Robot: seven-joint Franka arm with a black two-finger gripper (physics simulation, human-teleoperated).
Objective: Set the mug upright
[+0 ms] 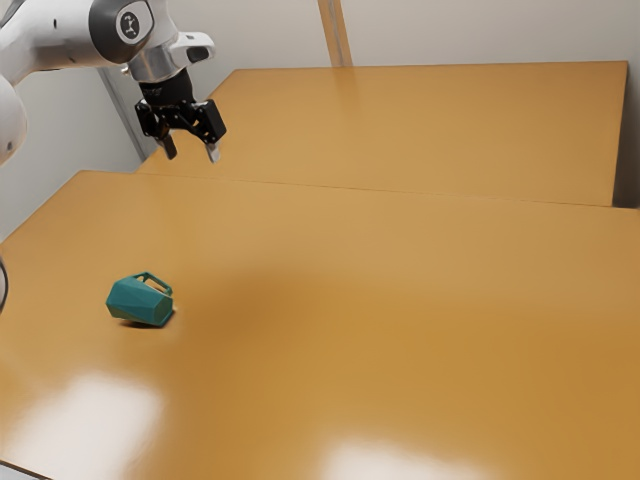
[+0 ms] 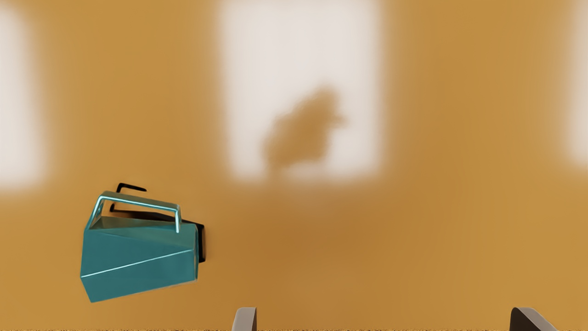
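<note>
The gripper (image 1: 192, 154) hangs high above the table in the exterior view's upper left, its two fingers spread wide with nothing between them. A teal faceted mug (image 1: 140, 301) lies on its side on the table, lower in that view and well below the hand. In the wrist view the mug (image 2: 140, 257) rests off to one side of the gripper (image 2: 383, 319), outside the span of its fingers, with the angular handle (image 2: 140, 201) along one flank. The mug's opening is turned away from both cameras.
A wide glossy orange-brown table (image 1: 380, 300) carries bright light reflections. Behind it stands a second surface of the same colour (image 1: 420, 130), with pale walls around. The table's near edge crosses the exterior view's lower left corner.
</note>
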